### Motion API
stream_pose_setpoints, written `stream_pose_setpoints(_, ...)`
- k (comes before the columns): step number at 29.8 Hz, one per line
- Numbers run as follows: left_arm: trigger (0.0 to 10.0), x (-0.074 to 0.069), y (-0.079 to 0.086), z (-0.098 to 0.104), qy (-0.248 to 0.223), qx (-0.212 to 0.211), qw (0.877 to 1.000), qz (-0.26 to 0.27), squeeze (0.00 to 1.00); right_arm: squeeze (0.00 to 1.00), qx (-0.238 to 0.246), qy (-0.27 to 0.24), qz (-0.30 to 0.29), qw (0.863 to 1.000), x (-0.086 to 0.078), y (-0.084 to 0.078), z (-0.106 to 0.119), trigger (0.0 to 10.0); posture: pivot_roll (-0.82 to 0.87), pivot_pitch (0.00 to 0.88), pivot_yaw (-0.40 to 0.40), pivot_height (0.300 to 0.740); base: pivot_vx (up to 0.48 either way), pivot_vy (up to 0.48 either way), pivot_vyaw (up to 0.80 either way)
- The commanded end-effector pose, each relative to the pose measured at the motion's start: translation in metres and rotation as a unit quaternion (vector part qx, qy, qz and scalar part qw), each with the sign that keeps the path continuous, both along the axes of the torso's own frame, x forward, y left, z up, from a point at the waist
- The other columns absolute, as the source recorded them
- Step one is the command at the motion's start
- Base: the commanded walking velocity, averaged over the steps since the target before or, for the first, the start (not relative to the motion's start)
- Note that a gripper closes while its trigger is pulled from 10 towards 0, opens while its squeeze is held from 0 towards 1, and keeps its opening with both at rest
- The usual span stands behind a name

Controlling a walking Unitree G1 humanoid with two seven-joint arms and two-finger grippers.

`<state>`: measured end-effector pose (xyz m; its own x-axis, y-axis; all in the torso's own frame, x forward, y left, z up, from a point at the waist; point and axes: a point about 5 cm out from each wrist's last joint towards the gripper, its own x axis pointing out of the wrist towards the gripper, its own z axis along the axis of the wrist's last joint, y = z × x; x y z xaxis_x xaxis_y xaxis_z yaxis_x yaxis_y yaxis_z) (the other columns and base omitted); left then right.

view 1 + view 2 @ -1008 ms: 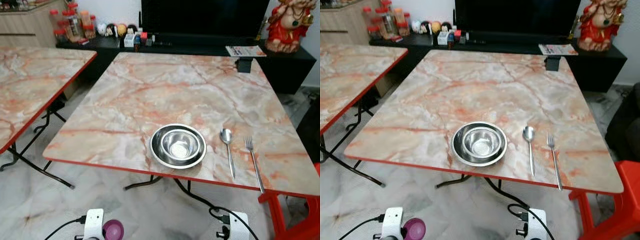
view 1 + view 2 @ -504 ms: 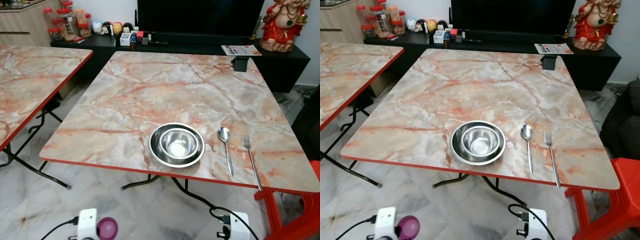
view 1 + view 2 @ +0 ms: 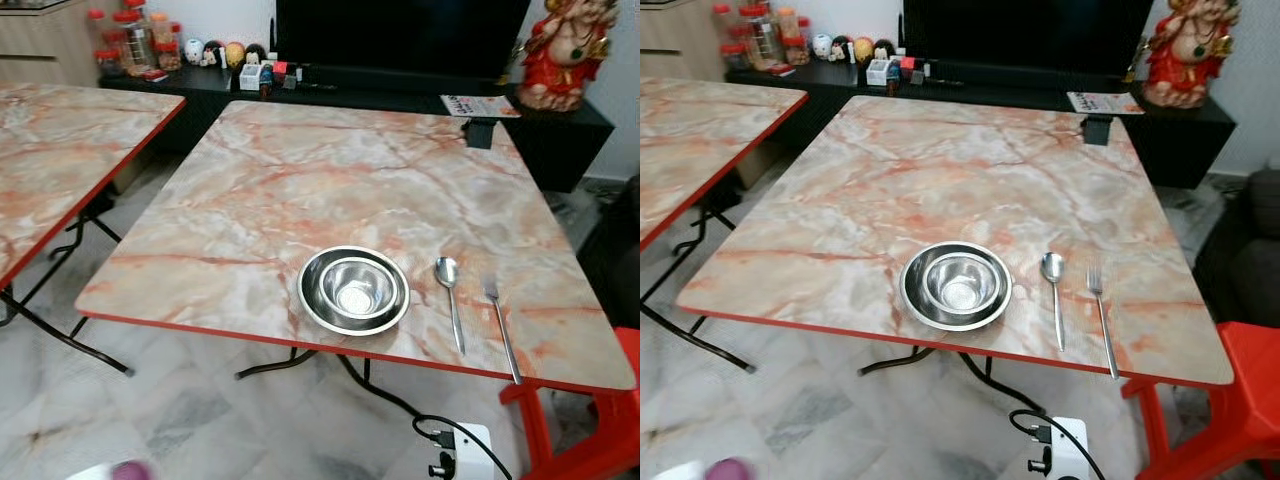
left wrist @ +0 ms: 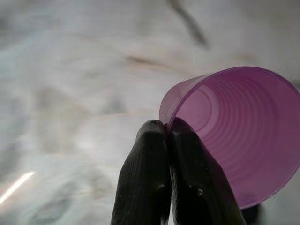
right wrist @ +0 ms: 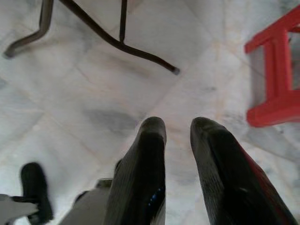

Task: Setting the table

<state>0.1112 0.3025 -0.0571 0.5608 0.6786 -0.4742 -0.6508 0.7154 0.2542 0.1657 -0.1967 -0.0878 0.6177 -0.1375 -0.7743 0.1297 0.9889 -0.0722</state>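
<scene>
The purple cup (image 4: pixel 243 136) is pinched at its rim by the left pincer (image 4: pixel 166 136), down low. Next, lift it onto the bench (image 3: pixel 300 190) near the bowl (image 3: pixel 354 290). The right pincer (image 5: pixel 178 129) hangs slightly spread, holding nothing.

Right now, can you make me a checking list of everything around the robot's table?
Surface: marble-pattern table, red edge.
Job's things: steel bowl near the front edge; spoon beside it, then fork; purple cup.
Clutter: small black object at the far edge.
Grippers: left gripper, jaws pinching the purple cup's rim; right gripper, jaws slightly apart, holding nothing, over the floor.
Cables: black cable at the robot's right wrist.
Surroundings: second table, red stool, TV cabinet, figurine, jars.
</scene>
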Motion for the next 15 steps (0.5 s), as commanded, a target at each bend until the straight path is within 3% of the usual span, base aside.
stream_pose_setpoints(1, 10.0, 0.007, 0.025, 0.023, -0.059, 0.061, 0.995, 0.058, 0.0, 0.0, 0.001, 0.003, 0.017, 1.0, 0.002, 0.003, 0.0, 10.0, 0.09, 0.0, -0.088, 0.74, 0.0, 0.0, 0.0)
stream_pose_setpoints(2, 10.0, 0.007, 0.025, 0.023, -0.059, 0.061, 0.995, 0.058, 0.0, 0.0, 0.001, 0.003, 0.017, 1.0, 0.002, 0.003, 0.0, 10.0, 0.09, 0.0, -0.088, 0.74, 0.0, 0.0, 0.0)
stream_pose_setpoints(3, 10.0, 0.015, 0.041, 0.043, -0.093, 0.108, 0.987, 0.075, 0.0, 0.0, 0.001, 0.004, 0.023, 1.0, 0.004, 0.004, 0.001, 10.0, 0.1, 0.0, -0.094, 0.74, 0.0, 0.0, 0.0)
stream_pose_setpoints(8, 10.0, 0.038, 0.061, 0.084, -0.16, 0.185, 0.966, 0.083, 0.0, 0.0, 0.003, 0.002, 0.026, 1.0, 0.006, 0.006, 0.001, 10.0, 0.1, 0.0, -0.086, 0.74, 0.0, 0.0, 0.0)
stream_pose_setpoints(10, 10.0, 0.055, 0.063, 0.101, -0.196, 0.198, 0.958, 0.061, 0.0, 0.0, 0.003, 0.001, 0.025, 1.0, 0.006, 0.006, 0.001, 10.0, 0.1, 0.0, -0.086, 0.74, 0.0, 0.0, 0.0)
stream_pose_setpoints(11, 10.0, 0.072, 0.06, 0.116, -0.23, 0.2, 0.952, 0.031, 0.0, 0.0, 0.004, 0.001, 0.023, 1.0, 0.006, 0.006, 0.001, 10.0, 0.09, 0.0, -0.082, 0.74, 0.0, 0.0, 0.0)
stream_pose_setpoints(12, 10.0, 0.072, 0.06, 0.116, -0.23, 0.2, 0.952, 0.031, 0.0, 0.0, 0.004, 0.001, 0.023, 1.0, 0.006, 0.006, 0.001, 10.0, 0.09, 0.0, -0.082, 0.74, 0.0, 0.0, 0.0)
stream_pose_setpoints(13, 10.0, 0.096, 0.052, 0.141, -0.278, 0.209, 0.938, -0.009, 0.0, 0.0, 0.004, 0.001, 0.021, 1.0, 0.006, 0.006, 0.001, 10.0, 0.09, 0.0, -0.08, 0.74, 0.0, 0.0, 0.0)
stream_pose_setpoints(15, 10.0, 0.122, 0.043, 0.171, -0.322, 0.224, 0.918, -0.054, 0.0, 0.0, 0.004, 0.001, 0.02, 1.0, 0.006, 0.006, 0.001, 10.0, 0.08, 0.0, -0.077, 0.74, 0.0, 0.0, 0.0)
